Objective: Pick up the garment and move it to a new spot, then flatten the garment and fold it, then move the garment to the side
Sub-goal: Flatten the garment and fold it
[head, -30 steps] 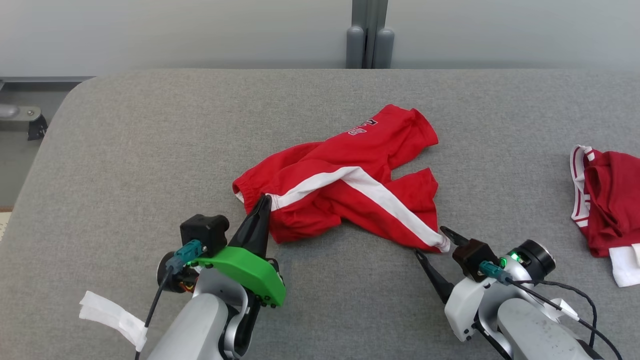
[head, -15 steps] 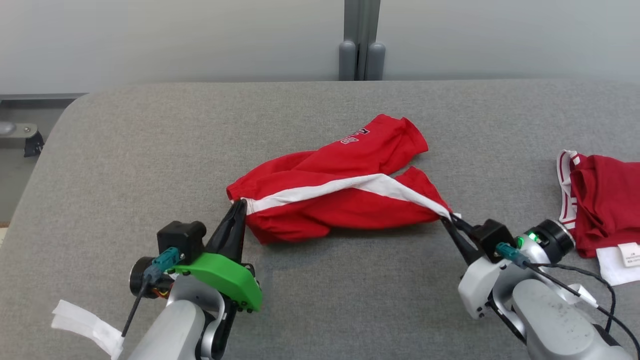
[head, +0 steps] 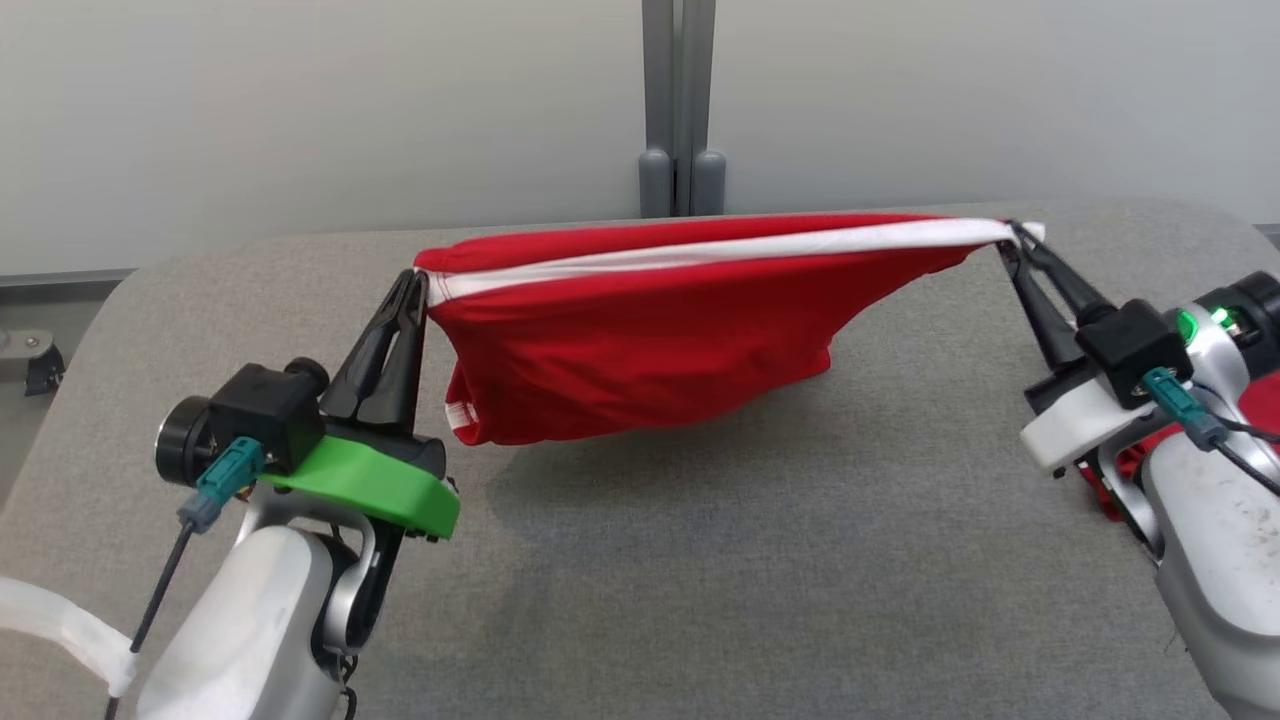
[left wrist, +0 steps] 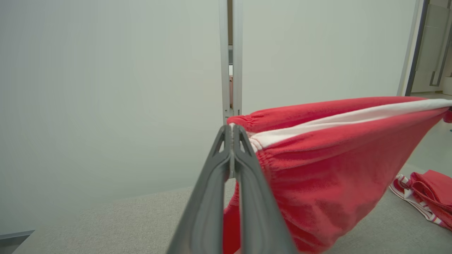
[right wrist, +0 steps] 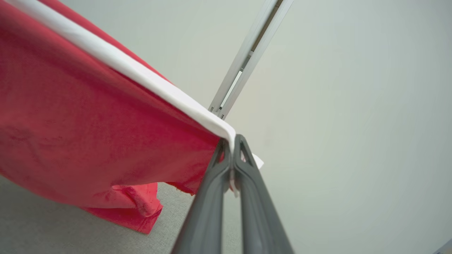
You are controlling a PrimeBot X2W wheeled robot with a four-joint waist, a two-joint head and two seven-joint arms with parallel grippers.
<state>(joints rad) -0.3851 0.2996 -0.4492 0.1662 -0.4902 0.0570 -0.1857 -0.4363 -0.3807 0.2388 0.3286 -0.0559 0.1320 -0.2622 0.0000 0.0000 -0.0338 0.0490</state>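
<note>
The garment, red shorts with a white side stripe, hangs stretched in the air above the grey table. My left gripper is shut on its elastic waistband at the left end. My right gripper is shut on the leg hem at the right end of the white stripe. In the left wrist view the fingers pinch the gathered waistband of the garment. In the right wrist view the gripper clamps the white stripe's end, and the garment sags with its lowest fold near the table.
A second red and white garment lies on the table at the right, partly behind my right arm in the head view. A pale wall with a grey vertical post stands behind the table. A white strip shows at lower left.
The right gripper shut on the leg hem. Both grippers rose and drew apart, lifting the garment off the table and stretching it taut. The head camera tilted up.
</note>
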